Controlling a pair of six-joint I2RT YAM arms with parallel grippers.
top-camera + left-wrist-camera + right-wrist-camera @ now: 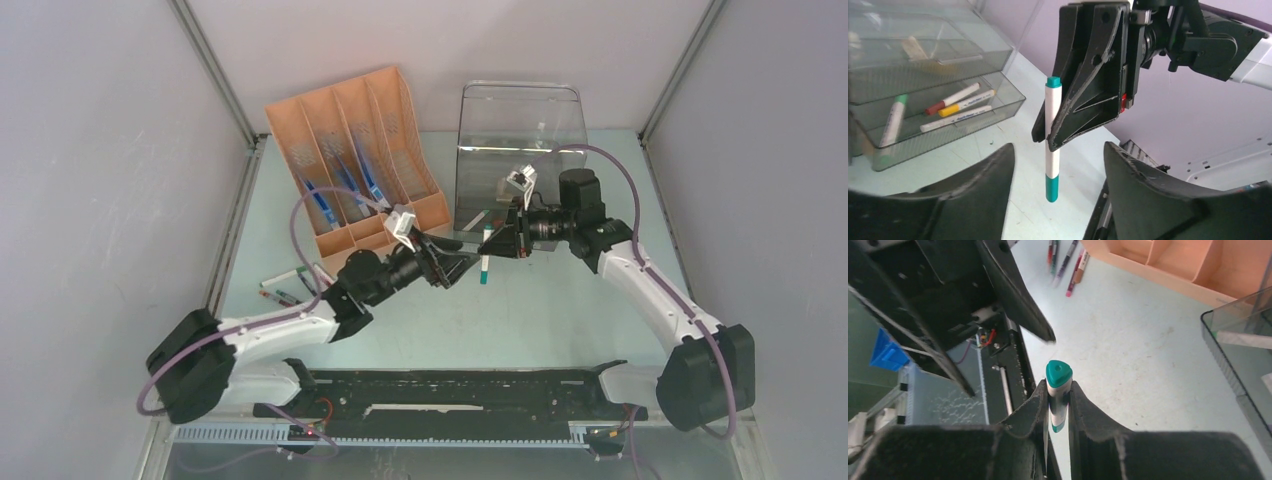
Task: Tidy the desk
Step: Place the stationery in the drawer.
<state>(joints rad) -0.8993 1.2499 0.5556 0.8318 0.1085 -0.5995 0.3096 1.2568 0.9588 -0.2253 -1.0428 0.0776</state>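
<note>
— Which of your hands has the marker (1052,160)?
— My right gripper (1058,390). Its two fingers are closed on the white barrel around its middle. The marker stands upright with its teal end pointing down.

— And the left?
— My left gripper (1058,155) is spread wide. It has one finger on each side of the marker and neither touches it.

— Where is this happening?
— Just in front of the clear drawer box (520,150), above the desk (560,310). The desk is the pale green top that the box stands on. It runs from the box out to the walls on either side and forward to my bases.

— What lies in the box?
— In its lower tray there are a few more markers (955,105) lying flat: one red-capped, one yellow-capped and one plain white. A green-capped one lies off to their left.

— Anything else around it?
— Left of the box stands an orange file rack (360,150) with blue things in its slots. Farther left of the box, and nearer to me, some loose pens (285,285) lie on the desk.
</note>
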